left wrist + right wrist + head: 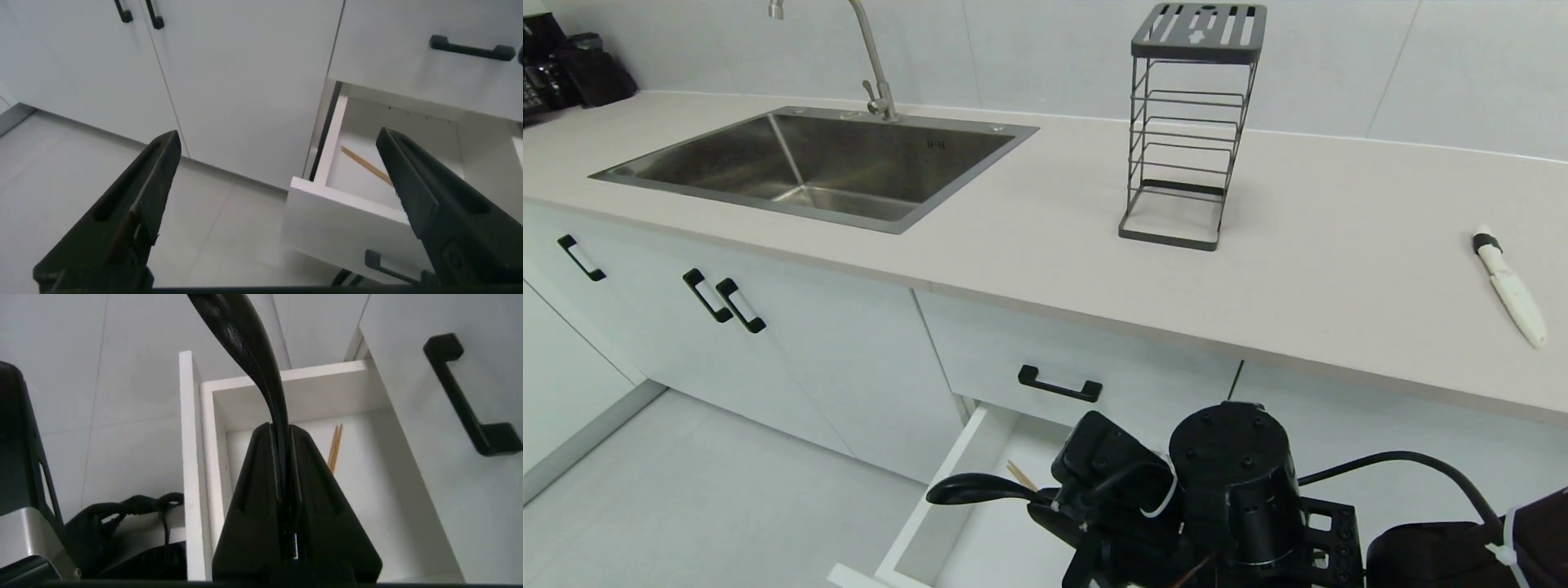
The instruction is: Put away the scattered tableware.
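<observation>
Spoon (242,339) hangs in right gripper (283,431) above open drawer (189,457).

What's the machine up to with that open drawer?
The right end effector is shut on a long black spoon, holding it above the open white drawer, where wooden chopsticks lie. The left end effector is open and empty. A white knife with a black band lies on the pale countertop.

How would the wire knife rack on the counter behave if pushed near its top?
Likely tips: the wire knife rack stands tall on a narrow base, with a solid slotted top. Open wire frame probably light, stiff.
</observation>
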